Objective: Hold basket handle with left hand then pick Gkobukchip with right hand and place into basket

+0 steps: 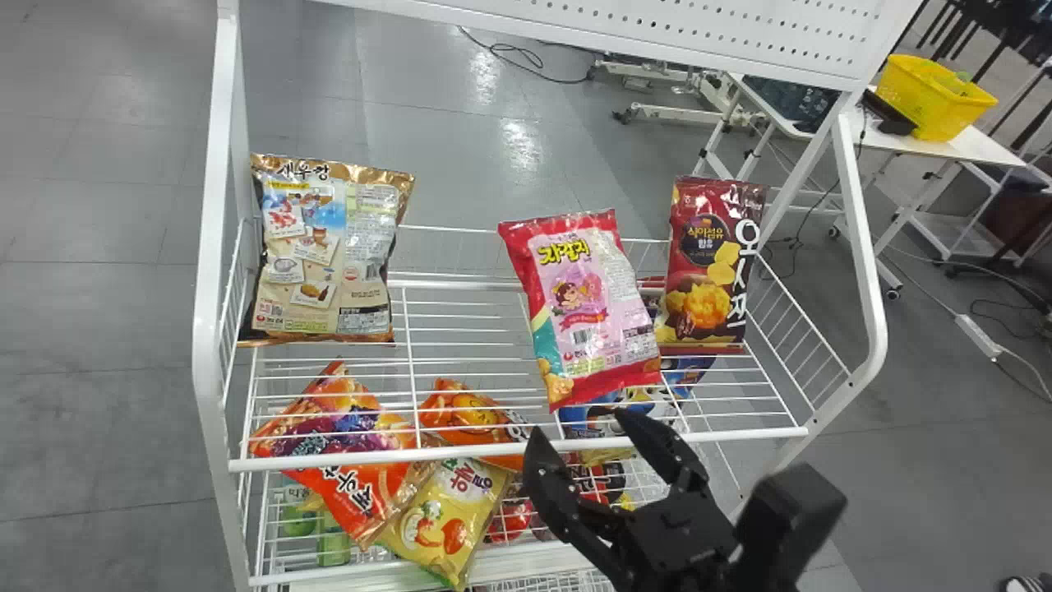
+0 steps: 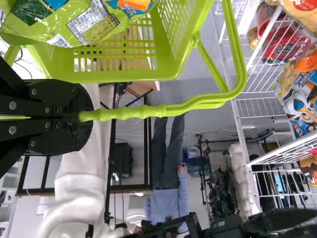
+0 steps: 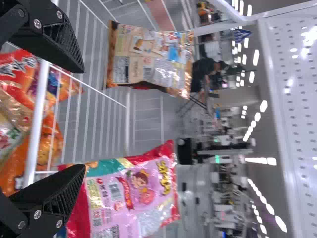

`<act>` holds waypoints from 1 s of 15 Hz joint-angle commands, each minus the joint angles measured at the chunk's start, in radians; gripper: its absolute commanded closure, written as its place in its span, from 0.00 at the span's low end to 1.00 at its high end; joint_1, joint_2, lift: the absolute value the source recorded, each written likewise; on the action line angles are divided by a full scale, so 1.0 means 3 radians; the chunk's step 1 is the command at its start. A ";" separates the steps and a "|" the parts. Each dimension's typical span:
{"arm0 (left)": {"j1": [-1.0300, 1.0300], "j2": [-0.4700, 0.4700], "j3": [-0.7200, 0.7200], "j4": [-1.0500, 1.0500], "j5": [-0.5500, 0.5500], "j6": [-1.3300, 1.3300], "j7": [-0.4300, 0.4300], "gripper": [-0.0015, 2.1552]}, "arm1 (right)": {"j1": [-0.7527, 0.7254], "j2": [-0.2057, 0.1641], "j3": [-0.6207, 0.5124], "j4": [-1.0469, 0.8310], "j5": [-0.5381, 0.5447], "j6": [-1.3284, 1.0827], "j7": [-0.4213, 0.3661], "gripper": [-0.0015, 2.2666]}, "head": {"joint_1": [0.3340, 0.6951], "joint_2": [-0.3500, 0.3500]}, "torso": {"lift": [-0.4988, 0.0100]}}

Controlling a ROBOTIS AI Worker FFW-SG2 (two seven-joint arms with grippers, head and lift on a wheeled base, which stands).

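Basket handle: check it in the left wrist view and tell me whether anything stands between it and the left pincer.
Nothing visible does. The left pincer is closed directly on the green handle. The green bag at the basket is off to one side of the grip, not between them.

Lime-green slotted basket (image 2: 124, 77), ridged handle (image 2: 141, 111)

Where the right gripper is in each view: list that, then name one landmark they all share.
Head view: right gripper, lower right of centre, just below the pink snack bag.
Left wrist view: in a corner, farther off, one finger beside the rack.
Right wrist view: close up at the edge, fingers spread.
Shared landmark: the white wire rack.
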 commanded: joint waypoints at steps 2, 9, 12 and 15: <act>0.0001 -0.0009 0.0011 0.0029 0.0005 0.0004 -0.0034 0.91 | 0.0171 0.0007 0.0083 0.0322 0.0094 -0.0888 -0.0110 0.06 | 1.00 0.00 | 0.92; 0.0022 -0.0009 0.0036 0.0029 0.0030 0.0004 -0.0044 0.91 | 0.0355 0.0053 -0.0132 0.0168 -0.0248 -0.0775 -0.0110 0.06 | 1.00 0.00 | 0.92; 0.0037 -0.0009 0.0036 0.0004 0.0030 0.0004 -0.0044 0.91 | 0.0355 0.0068 -0.0147 0.0158 -0.0289 -0.0714 -0.0115 0.06 | 1.00 0.00 | 0.92; 0.0057 -0.0009 0.0041 -0.0012 0.0030 0.0004 -0.0044 0.91 | 0.0360 0.0084 -0.0142 0.0122 -0.0289 -0.0632 -0.0115 0.06 | 1.00 0.00 | 0.92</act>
